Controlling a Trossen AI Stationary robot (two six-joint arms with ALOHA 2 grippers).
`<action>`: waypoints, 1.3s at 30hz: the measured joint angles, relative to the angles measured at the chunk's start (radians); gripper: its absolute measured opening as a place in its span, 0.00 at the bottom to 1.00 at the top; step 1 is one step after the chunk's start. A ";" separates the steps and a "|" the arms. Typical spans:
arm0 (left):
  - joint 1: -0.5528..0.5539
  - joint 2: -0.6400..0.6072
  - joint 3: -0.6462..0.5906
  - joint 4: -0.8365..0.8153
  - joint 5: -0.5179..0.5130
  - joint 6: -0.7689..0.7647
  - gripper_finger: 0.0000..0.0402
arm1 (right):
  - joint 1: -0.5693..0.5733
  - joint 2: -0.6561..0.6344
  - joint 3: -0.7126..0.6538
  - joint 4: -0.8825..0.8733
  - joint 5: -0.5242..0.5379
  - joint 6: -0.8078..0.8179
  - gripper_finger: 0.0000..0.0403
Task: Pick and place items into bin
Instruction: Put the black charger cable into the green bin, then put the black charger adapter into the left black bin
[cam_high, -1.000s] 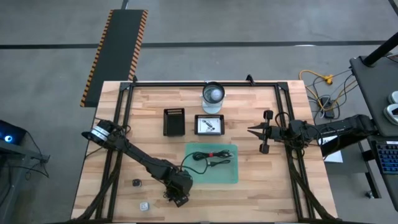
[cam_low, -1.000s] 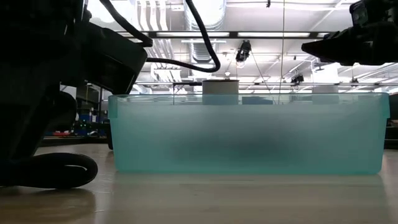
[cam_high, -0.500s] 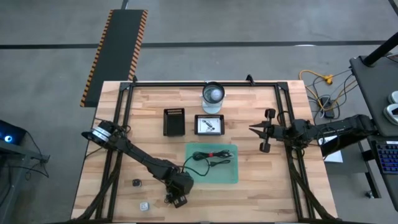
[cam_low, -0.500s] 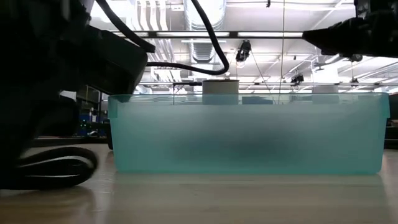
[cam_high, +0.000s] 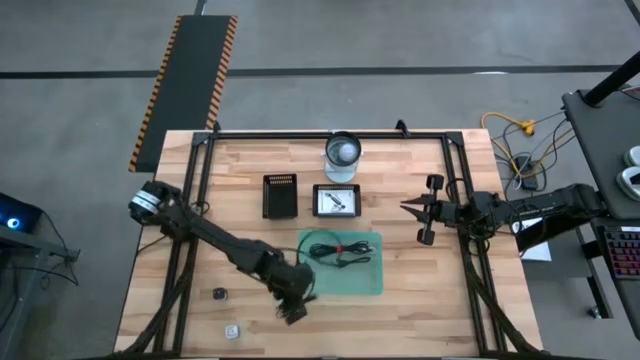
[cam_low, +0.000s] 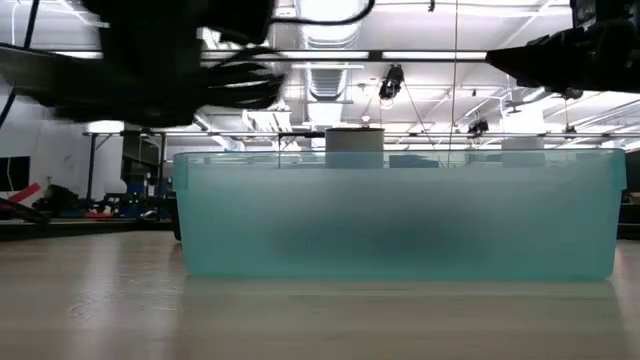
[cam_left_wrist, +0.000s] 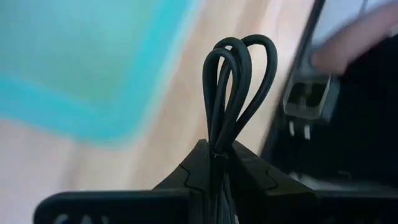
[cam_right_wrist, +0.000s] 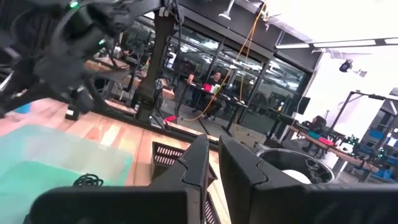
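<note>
Left wrist view, left gripper (cam_left_wrist: 217, 155) pinched tight on looped black cable (cam_left_wrist: 236, 87), high view placing it beside teal bin's (cam_high: 372, 284) near-left corner, right gripper (cam_high: 408, 209) nearly closed, empty, well right.

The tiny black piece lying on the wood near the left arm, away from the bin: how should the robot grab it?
From straight above, pinching across its sides: the black piece is low and small, with bare table all round. The left pincer, nearest, is shut on a coiled cable, so that likely goes into the bin first.
</note>
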 joint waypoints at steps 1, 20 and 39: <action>0.011 -0.010 0.003 0.000 -0.032 0.024 0.06 | 0.000 0.002 0.000 -0.001 0.000 0.000 0.07; 0.241 -0.018 0.027 0.066 -0.313 0.467 0.23 | 0.001 0.010 0.000 -0.002 0.000 -0.003 0.07; 0.108 -0.070 0.052 -0.375 -0.011 -0.389 0.53 | 0.001 0.037 0.000 -0.003 -0.001 -0.048 0.07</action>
